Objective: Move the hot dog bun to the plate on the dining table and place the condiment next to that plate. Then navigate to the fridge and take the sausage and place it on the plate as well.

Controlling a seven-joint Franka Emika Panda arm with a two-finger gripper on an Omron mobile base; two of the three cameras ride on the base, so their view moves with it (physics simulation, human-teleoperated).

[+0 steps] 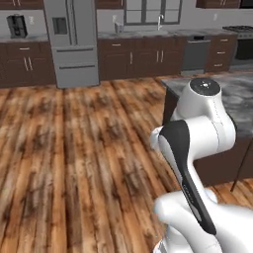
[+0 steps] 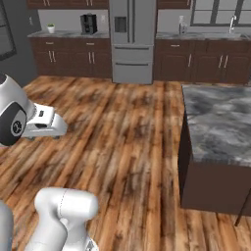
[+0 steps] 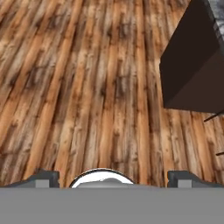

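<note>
The silver-grey fridge (image 1: 71,42) (image 2: 131,39) stands shut against the back wall, far across the wooden floor. To the right is the dining table (image 1: 232,94) (image 2: 220,117), with a grey marbled top and a dark base; the part of its top in view is bare. My gripper (image 3: 117,178) is open, its fingertips (image 3: 46,177) wide apart with nothing between them. It points down at the floor beside the table's dark corner (image 3: 192,65). The hand (image 2: 44,122) hangs low on the left. The hot dog bun, plate, condiment and sausage are out of view.
Dark wall cabinets run along the back on both sides of the fridge, with a coffee machine (image 1: 16,25) (image 2: 88,23), a sink faucet (image 1: 159,22), a dishwasher (image 1: 196,54) and a stove (image 1: 242,32). Thin stool legs (image 1: 242,168) stand by the table. Wooden floor stretches to the fridge.
</note>
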